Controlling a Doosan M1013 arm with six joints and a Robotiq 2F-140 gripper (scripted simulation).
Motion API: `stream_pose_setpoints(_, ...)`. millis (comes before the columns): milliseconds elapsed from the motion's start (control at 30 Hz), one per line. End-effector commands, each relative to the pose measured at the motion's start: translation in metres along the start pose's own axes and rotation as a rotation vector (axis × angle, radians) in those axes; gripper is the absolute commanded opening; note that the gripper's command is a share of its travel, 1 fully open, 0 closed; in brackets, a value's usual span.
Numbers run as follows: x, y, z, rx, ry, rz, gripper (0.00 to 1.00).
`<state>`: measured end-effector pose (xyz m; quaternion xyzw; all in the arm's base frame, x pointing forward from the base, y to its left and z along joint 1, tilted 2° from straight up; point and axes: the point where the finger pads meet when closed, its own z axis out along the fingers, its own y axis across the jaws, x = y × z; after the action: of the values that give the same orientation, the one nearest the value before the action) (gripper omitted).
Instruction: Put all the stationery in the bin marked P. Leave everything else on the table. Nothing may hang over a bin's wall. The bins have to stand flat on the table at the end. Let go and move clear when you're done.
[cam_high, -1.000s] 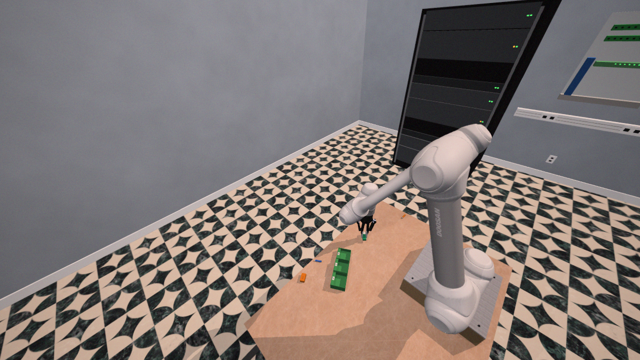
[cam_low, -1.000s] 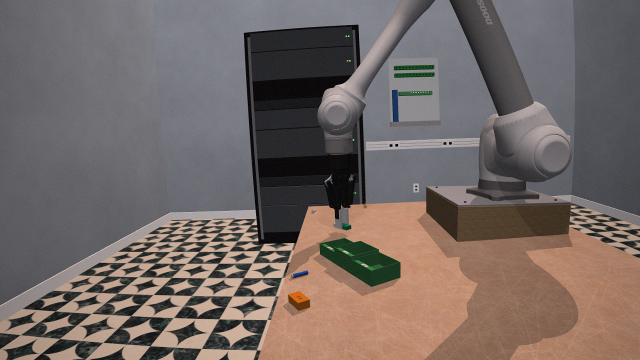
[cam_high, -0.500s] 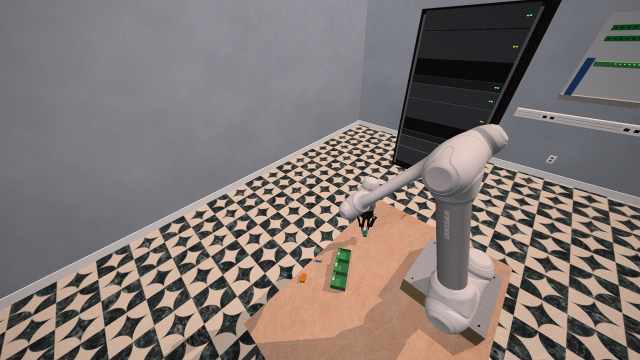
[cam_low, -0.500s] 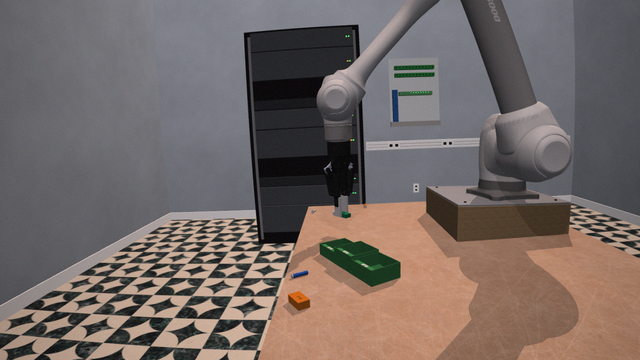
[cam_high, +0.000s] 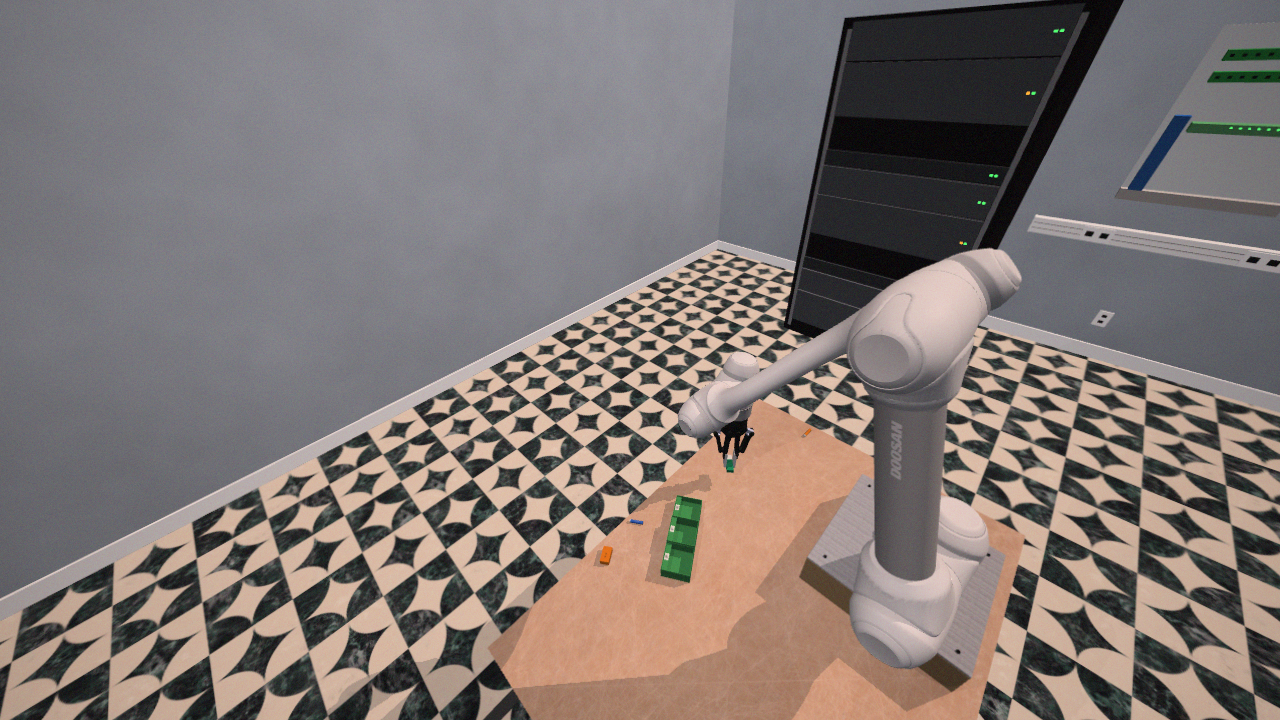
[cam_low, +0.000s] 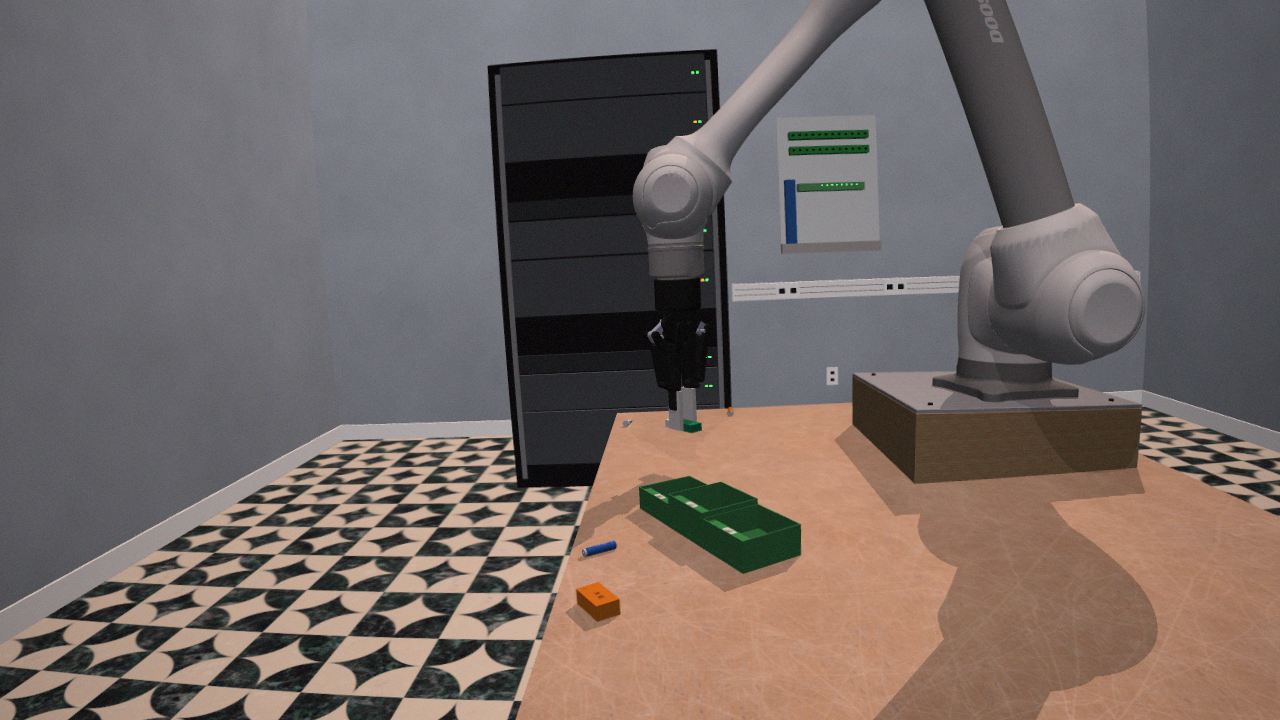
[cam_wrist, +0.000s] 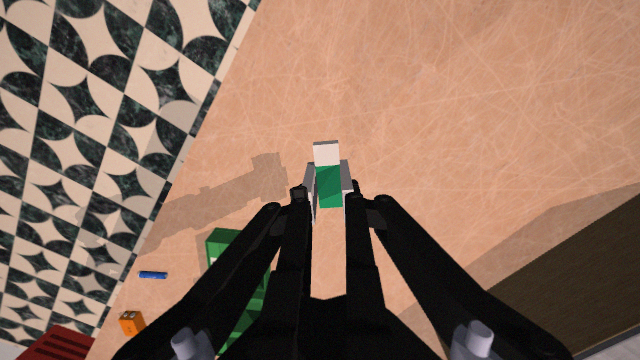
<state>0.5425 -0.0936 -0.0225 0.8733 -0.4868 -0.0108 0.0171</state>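
Observation:
My gripper (cam_high: 730, 457) (cam_low: 680, 418) (cam_wrist: 328, 173) is shut on a green and white block (cam_high: 730, 464) (cam_low: 691, 427) (cam_wrist: 329, 186), which looks like an eraser. It holds the block above the table, with its shadow apart to the left in the wrist view. Three joined green bins (cam_high: 676, 574) (cam_low: 771, 548) (cam_wrist: 215, 246) stand flat on the table; their label letters are too small to read. The bin interiors visible in the top and exterior views show no items. A thin orange item (cam_high: 806, 432) (cam_low: 729, 411) lies at the table's far end; its kind is unclear.
A blue cylinder (cam_high: 636, 522) (cam_low: 601, 548) (cam_wrist: 152, 275) and an orange block with two terminals (cam_high: 605, 556) (cam_low: 597, 600) (cam_wrist: 130, 325) lie near the left edge beside the bins. A small grey item (cam_low: 626, 422) lies at the far left corner. The arm's base block (cam_low: 1020, 443) stands at the right.

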Motion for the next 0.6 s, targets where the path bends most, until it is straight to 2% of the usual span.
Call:
stream_pose_setpoints(0,-0.005,-0.003,-0.002,0.001,0.0,0.0,0.2)
stream_pose_setpoints(133,-0.016,-0.009,-0.002,0.001,0.0,0.0,0.2)
stream_pose_setpoints(567,-0.084,-0.046,-0.002,0.001,0.0,0.0,0.2)
